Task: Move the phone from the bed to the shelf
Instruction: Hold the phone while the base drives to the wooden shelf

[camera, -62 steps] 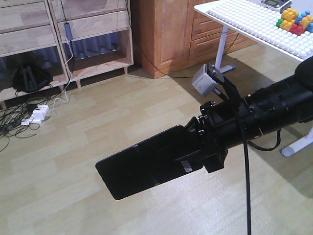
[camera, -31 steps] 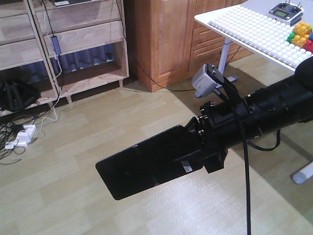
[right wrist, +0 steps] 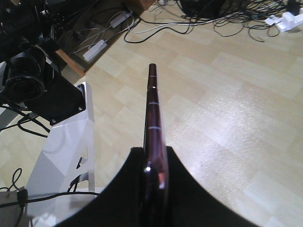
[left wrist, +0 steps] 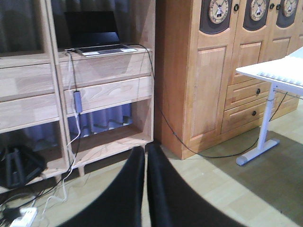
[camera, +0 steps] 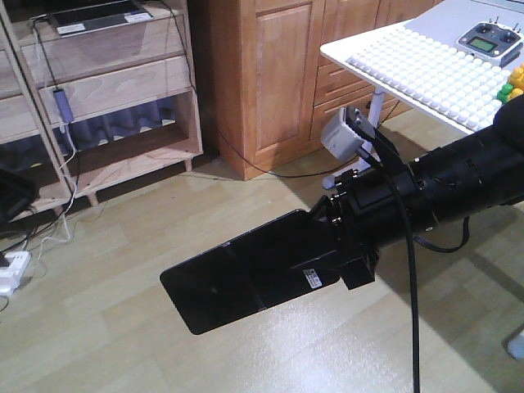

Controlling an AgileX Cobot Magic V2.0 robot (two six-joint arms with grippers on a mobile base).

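Firmly, the right hand (camera: 334,246) pinches the phone (camera: 237,278) by one end while the left hand (left wrist: 146,163) sits closed.

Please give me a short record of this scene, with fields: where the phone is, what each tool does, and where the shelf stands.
phone: clamped at one end by the right tool, in the air above the floor
left tool: fingers almost together, holding nothing
shelf: across the floor, upper left in the front view; a laptop lies on one board
bed: not in view
task state: phone not yet on the shelf
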